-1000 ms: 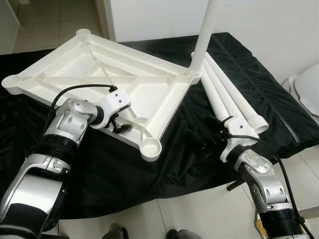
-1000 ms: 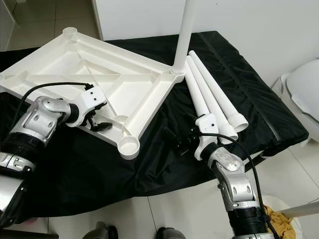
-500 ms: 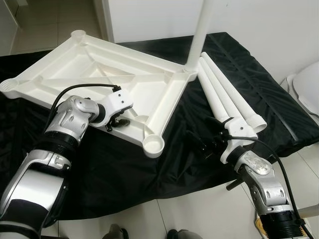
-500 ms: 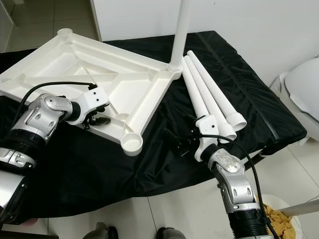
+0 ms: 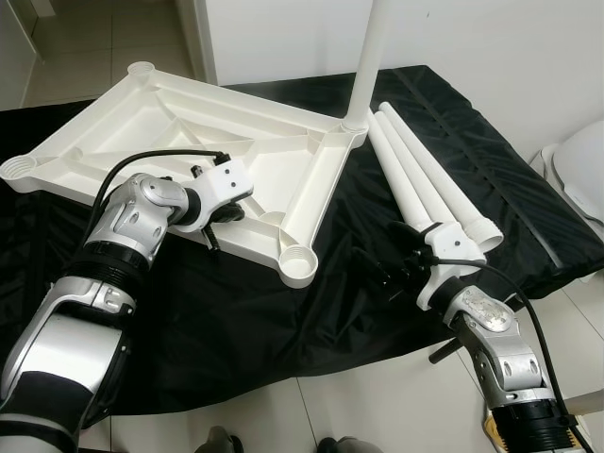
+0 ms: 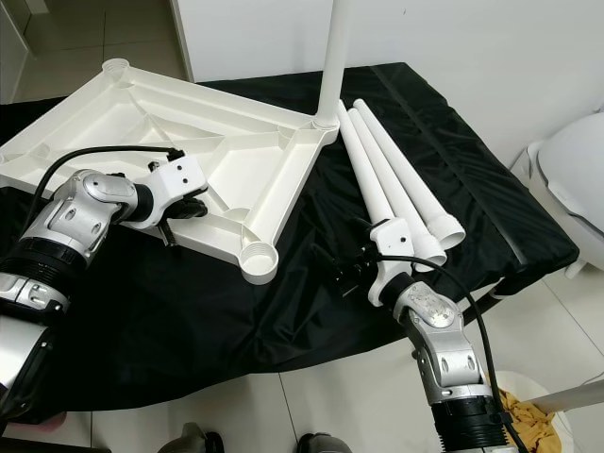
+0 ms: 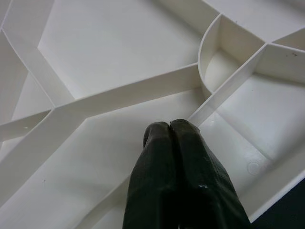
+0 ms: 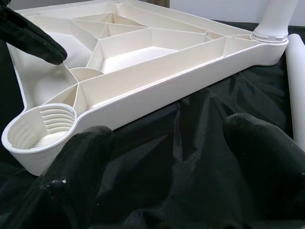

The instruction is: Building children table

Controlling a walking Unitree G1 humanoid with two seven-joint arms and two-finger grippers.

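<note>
An upturned white ribbed plastic tabletop [image 5: 179, 127] lies on a black cloth [image 5: 226, 321], one fitted white leg [image 5: 366, 61] pointing straight up. Three loose white tube legs [image 5: 429, 184] lie beside it, long axes pointing away from the robot. The left gripper [image 7: 170, 125], fingers pressed together, rests against the tabletop's ribs. The right gripper [image 8: 167, 138], fingers apart, hovers near the tabletop's threaded corner socket [image 8: 40, 126].

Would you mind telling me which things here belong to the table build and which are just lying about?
Part of the job:
- white tabletop, upside down
- fitted leg, standing in its far corner socket
- three loose legs beside it
- left gripper, shut, inside the tabletop's ribs
- right gripper, open, near the loose legs

Just lying about:
- black sheet underneath
- white object at the right edge
</note>
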